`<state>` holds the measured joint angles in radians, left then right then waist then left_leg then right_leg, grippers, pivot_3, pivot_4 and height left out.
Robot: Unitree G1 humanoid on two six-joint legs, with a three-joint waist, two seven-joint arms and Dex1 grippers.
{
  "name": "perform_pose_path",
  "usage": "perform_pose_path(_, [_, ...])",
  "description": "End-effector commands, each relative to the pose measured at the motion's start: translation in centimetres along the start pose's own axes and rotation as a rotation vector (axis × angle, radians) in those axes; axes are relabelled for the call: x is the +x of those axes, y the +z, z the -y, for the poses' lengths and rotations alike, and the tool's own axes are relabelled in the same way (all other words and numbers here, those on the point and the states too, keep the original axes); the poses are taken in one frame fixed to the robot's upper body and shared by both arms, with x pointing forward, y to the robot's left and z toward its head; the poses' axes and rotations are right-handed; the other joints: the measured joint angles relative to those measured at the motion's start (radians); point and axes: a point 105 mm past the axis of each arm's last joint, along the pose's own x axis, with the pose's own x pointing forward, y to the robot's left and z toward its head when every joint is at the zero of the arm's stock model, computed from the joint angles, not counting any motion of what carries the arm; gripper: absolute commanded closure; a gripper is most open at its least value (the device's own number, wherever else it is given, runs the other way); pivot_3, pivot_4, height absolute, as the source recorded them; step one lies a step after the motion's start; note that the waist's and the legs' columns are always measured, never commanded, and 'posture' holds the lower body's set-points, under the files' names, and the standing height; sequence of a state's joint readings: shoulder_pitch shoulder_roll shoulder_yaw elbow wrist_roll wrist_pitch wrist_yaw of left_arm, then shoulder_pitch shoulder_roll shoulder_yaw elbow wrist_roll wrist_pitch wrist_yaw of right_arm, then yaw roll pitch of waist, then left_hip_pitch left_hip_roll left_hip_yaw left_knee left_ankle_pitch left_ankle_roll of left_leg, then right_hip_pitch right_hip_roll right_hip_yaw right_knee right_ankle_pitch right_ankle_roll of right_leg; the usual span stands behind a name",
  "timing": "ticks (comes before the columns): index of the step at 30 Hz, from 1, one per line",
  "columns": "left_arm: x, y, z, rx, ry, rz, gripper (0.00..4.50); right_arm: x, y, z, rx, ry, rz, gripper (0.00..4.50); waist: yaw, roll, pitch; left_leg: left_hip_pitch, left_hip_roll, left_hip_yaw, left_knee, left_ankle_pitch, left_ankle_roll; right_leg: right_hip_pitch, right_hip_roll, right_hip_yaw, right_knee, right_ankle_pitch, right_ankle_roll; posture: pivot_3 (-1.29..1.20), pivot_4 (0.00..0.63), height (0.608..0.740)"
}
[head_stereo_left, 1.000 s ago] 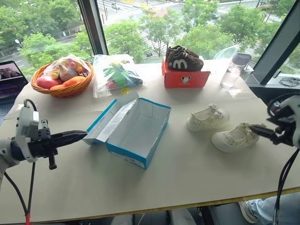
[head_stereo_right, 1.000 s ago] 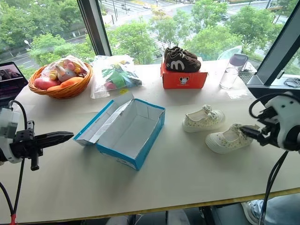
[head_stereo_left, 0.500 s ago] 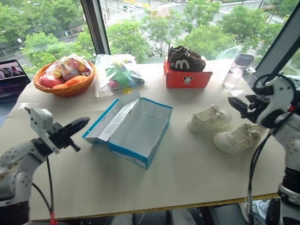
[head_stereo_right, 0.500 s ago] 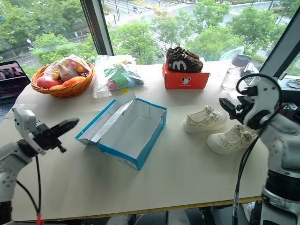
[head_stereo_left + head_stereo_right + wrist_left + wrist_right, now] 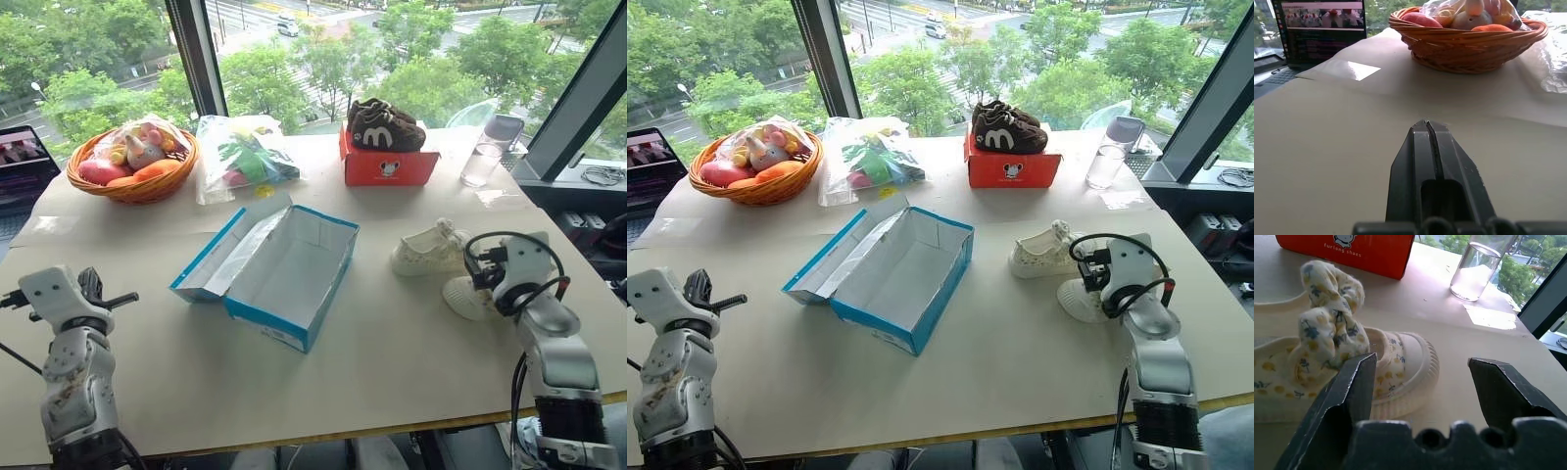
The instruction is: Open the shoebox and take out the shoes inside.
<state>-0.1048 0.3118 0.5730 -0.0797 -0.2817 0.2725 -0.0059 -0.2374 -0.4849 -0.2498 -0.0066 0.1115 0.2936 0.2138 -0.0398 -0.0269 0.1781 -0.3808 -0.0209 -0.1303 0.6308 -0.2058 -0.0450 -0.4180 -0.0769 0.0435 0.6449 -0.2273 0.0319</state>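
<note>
Two grippers in frame. Right gripper: jaws spread wide, nothing held. It sits low over the table, with the nearer of the two shoes just ahead; in the right wrist view one finger overlaps the shoe's side near its bow, and contact cannot be confirmed. The other finger stands over bare table. Left gripper: fingers pressed together, empty, poised just above bare table at the near left edge and aimed toward the basket.

Shoes: two, cream-white with a small yellow-and-blue print and pale ribbed soles, each with a fabric bow on top. Both lie out on the table to the right of the shoebox; the farther one is in plain sight, the nearer one largely behind the right gripper. They lie just beside each other.

Shoebox: one, bright blue outside, white inside, open and empty, at mid-table, set at an angle. Its lid hangs off the left side, still joined to the box.

Other counts: one red box at the far edge carrying a pair of dark brown shoes; one glass to its right; one wicker basket of toys, far left; one clear plastic bag of items beside it; one laptop off the left end.
</note>
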Motion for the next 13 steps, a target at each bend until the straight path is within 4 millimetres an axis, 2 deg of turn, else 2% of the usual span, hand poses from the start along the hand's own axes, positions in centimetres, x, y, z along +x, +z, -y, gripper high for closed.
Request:
perform_pose_path(1, [-0.04, 0.13, 0.51, -0.015, -0.003, 0.034, 4.50, -0.23, -0.59, 0.11, -0.055, -0.007, 0.009, 0.83, 0.004, -0.003, -0.002, 0.000, 0.000, 0.000, 0.000, 0.000, 0.000, 0.000, 0.000, 0.000, 0.000, 0.000, 0.000, 0.00, 0.150, 0.740])
perform_pose_path(8, [0.32, 0.12, 0.96, -0.035, -0.011, 0.056, 4.50, -0.06, -1.13, -0.10, -0.062, -0.010, 0.007, 0.83, 0.005, -0.004, -0.002, 0.012, 0.000, 0.000, -0.002, 0.000, 0.000, 0.014, 0.000, -0.001, -0.004, -0.002, 0.004, 0.00, 0.150, 0.740])
perform_pose_path(13, [0.53, 0.20, 0.96, -0.048, -0.010, 0.069, 4.50, 0.10, -1.18, 0.05, -0.060, -0.017, 0.010, 0.83, 0.006, -0.004, -0.003, 0.012, 0.000, 0.000, -0.002, 0.000, 0.000, 0.015, 0.000, -0.001, -0.004, -0.002, 0.004, 0.00, 0.150, 0.740])
